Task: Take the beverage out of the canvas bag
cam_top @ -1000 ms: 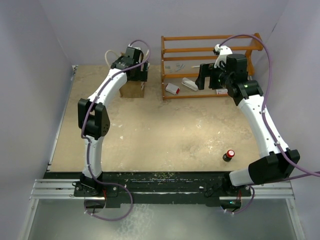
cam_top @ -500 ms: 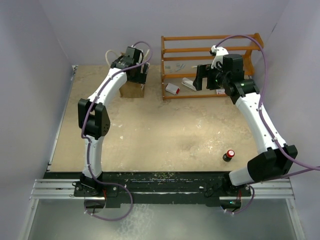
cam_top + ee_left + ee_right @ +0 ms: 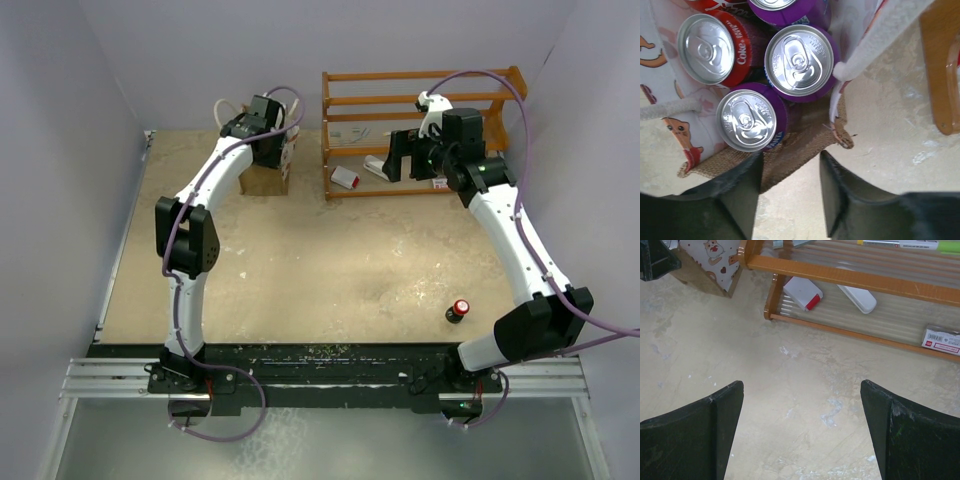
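The canvas bag [image 3: 262, 180] stands at the back left of the table, one white rope handle [image 3: 222, 108] showing beside it. My left gripper [image 3: 274, 150] hovers over its mouth. The left wrist view looks down into the bag [image 3: 800, 145] at several beverage cans: three purple ones [image 3: 799, 60] [image 3: 746, 120] and a red Coke [image 3: 706, 48]. My left gripper [image 3: 790, 159] is part-way open, its fingers straddling the bag's near burlap wall, with bare table visible between them. My right gripper [image 3: 398, 158] [image 3: 800, 390] is wide open over bare table in front of the rack, holding nothing.
A wooden rack [image 3: 420, 110] stands at the back right, with a white-and-red block [image 3: 802, 292], a white case [image 3: 857, 299] and a labelled box [image 3: 941, 339] on its bottom shelf. A small red-capped bottle [image 3: 458, 310] stands at the front right.
My left jaws have narrowed from wide open to about half. The right arm has drifted slightly left along the rack's front, still open.
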You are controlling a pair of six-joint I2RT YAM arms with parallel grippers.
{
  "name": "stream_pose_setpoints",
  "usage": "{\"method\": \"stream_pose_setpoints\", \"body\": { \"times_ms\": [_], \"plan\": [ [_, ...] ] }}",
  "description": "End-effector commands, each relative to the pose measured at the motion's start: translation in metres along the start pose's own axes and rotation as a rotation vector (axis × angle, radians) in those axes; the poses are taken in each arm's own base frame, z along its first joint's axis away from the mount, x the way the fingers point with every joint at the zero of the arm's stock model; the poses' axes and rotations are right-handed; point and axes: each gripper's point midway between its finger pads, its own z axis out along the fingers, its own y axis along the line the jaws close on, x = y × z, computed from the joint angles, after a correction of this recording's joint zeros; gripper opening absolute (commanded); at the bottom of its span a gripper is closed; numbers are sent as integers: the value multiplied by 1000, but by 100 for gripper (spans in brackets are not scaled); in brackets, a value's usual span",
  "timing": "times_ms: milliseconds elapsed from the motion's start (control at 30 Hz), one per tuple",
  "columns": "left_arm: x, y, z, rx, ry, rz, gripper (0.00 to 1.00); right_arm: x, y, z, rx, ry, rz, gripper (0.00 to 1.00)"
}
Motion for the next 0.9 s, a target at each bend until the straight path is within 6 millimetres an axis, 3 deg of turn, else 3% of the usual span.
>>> {"method": "stream_pose_setpoints", "body": {
  "times_ms": [0,267,533,867],
  "plan": [
    [20,-2,-4,20,71,28,45,-29,9,-8,-26,-85,-8,100],
    [29,-5,-9,47,102,31,35,-28,12,-9,-31,-87,-6,100],
    [36,-12,-20,92,113,20,32,-28,19,-11,-50,-88,-7,100],
    [67,-28,-40,187,167,-27,28,-21,31,-19,-107,-83,-1,100]
  ]
}}
